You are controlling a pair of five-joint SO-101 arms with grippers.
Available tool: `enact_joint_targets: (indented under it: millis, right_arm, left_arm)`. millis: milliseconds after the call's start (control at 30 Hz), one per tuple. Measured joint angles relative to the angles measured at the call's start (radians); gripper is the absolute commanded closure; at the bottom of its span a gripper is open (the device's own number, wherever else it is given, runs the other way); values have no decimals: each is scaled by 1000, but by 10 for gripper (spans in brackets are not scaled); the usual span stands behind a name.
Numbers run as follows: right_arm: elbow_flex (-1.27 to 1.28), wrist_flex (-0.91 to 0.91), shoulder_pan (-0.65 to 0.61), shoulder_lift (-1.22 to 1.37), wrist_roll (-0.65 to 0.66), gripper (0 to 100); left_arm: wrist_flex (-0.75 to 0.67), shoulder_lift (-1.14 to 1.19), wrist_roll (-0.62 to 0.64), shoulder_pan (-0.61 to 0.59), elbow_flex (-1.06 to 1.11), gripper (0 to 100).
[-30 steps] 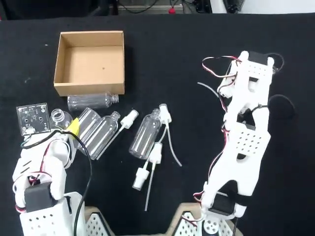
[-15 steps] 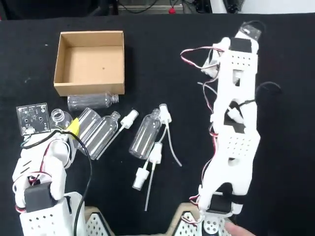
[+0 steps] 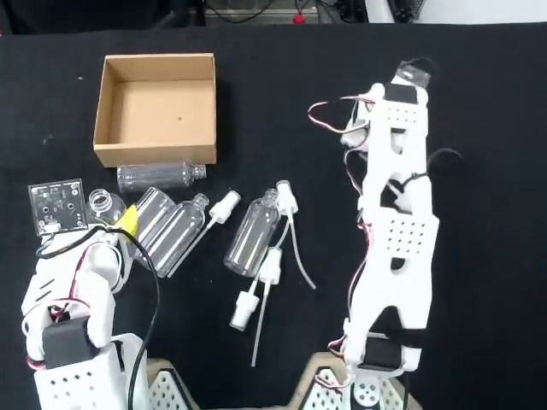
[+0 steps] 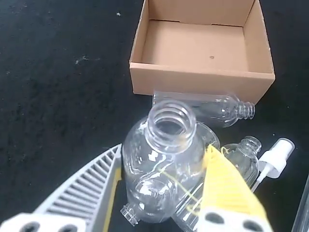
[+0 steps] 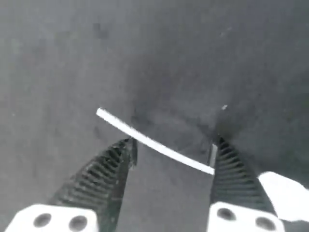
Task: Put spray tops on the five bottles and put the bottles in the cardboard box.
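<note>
1. The cardboard box sat open-topped at the far left of the tabletop. Bare black surface ran along its right side as far as the right arm, which lay stretched over the right half.
2. The side bottle lay flat just beside the box's near wall.
3. Nearer the arms, the paired bottles lay together. The central bottle lay apart from them among loose spray tops, whose thin tubes crossed the space between the arms.
4. The left jaws were closed on the held bottle, one jaw on each side. Its open neck pointed toward the box, and the paired bottles crowded in just beside it.
5. The right jaws stood apart and gripped nothing. A white dip tube lay on the tabletop across the gap, one end reaching one jaw tip.
</note>
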Motion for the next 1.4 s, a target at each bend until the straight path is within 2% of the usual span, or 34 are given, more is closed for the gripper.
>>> enact_joint_targets:
  millis: [300, 533, 733, 900, 1033, 1167, 1267, 1400]
  right_arm:
    - [-71, 164, -83, 0, 216, 766]
    - [-69, 180, -132, -2, 400, 766]
    - [106, 178, -130, -126, 479, 765]
    - [204, 35, -127, -264, 443, 766]
    - [305, -152, -124, -258, 440, 766]
    - [318, -236, -124, -207, 440, 765]
    - [298, -249, -124, -173, 479, 766]
    - [290, -235, -124, -150, 601, 766]
  left_arm:
    - [0, 0, 0, -9, 0, 784]
    - [0, -3, 0, -9, 0, 784]
    - [0, -3, 0, -9, 0, 784]
    - [0, -3, 0, -9, 0, 784]
    - [0, -3, 0, -9, 0, 784]
    - [0, -3, 0, -9, 0, 784]
    - [0, -3, 0, -9, 0, 784]
    - [0, -3, 0, -9, 0, 784]
